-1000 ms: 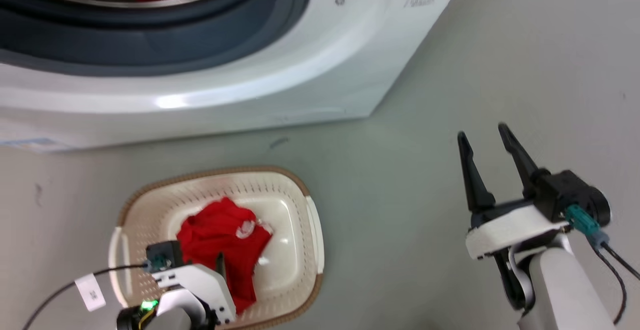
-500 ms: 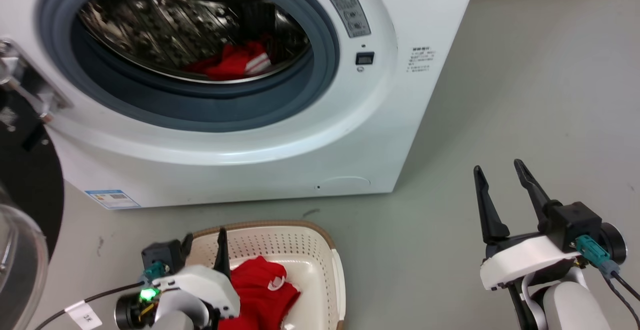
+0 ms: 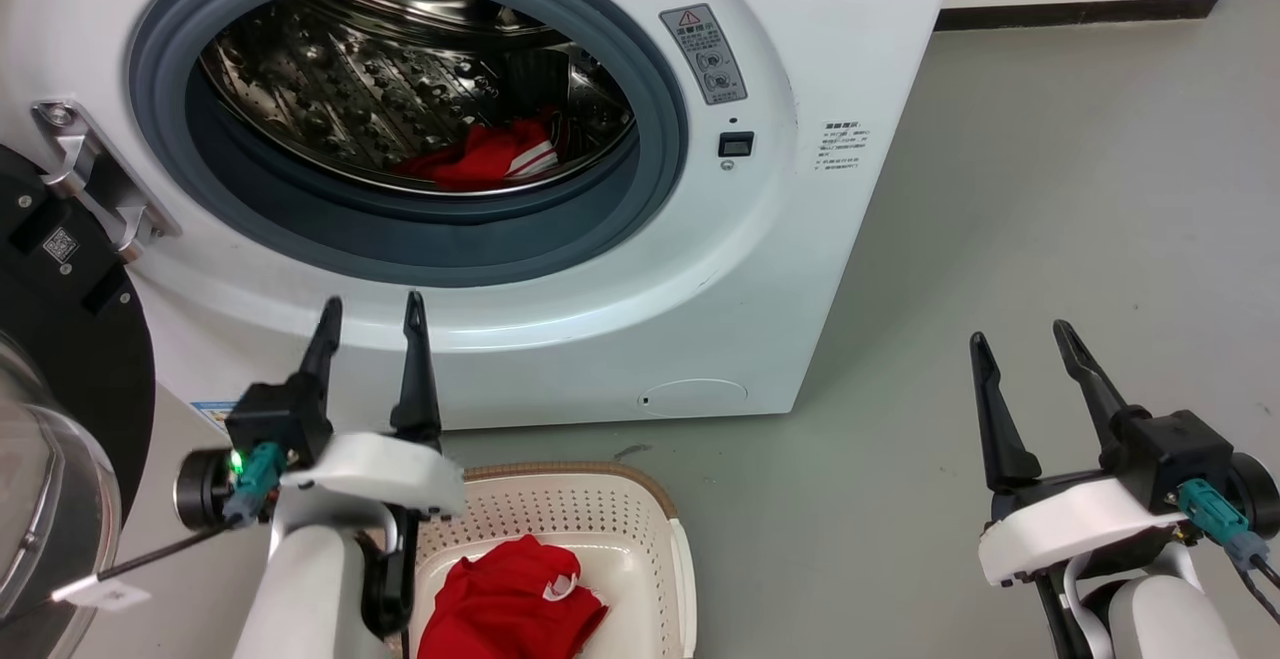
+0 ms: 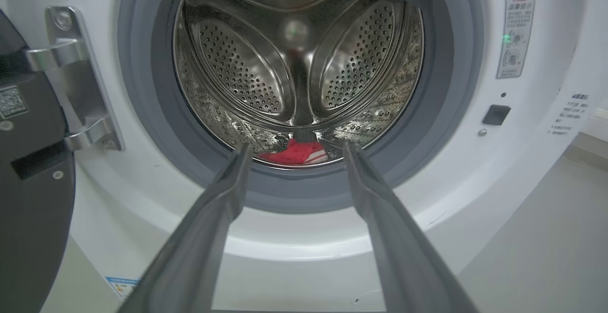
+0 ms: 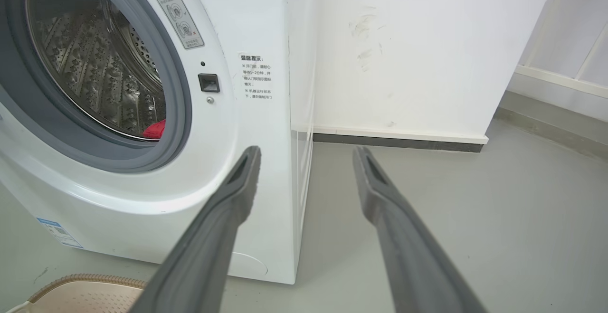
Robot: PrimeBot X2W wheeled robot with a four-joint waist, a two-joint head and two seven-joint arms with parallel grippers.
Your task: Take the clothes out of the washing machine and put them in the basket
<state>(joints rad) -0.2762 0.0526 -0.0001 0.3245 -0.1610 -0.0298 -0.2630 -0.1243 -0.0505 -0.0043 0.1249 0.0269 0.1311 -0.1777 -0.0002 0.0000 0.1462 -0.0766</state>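
Head view: the left gripper [image 3: 372, 303], spread, points at the washing machine [image 3: 800, 269]; the right gripper [image 3: 1020, 334], spread too, stands aside; one red garment [image 3: 505, 609] lies in the basket [image 3: 560, 504]. Left wrist view: more clothes [image 4: 297, 153] lie low in the drum [image 4: 294, 66], behind the grey rubber ring [image 4: 294, 184], where a finger [image 4: 213, 218] may snag. Right wrist view: their red edge [image 5: 156, 129] shows.

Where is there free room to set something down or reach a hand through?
Bare grey floor lies right of the washing machine, around the right gripper. The porthole is open, one red garment low inside. Crowded: the basket holds clothes beside the left gripper.
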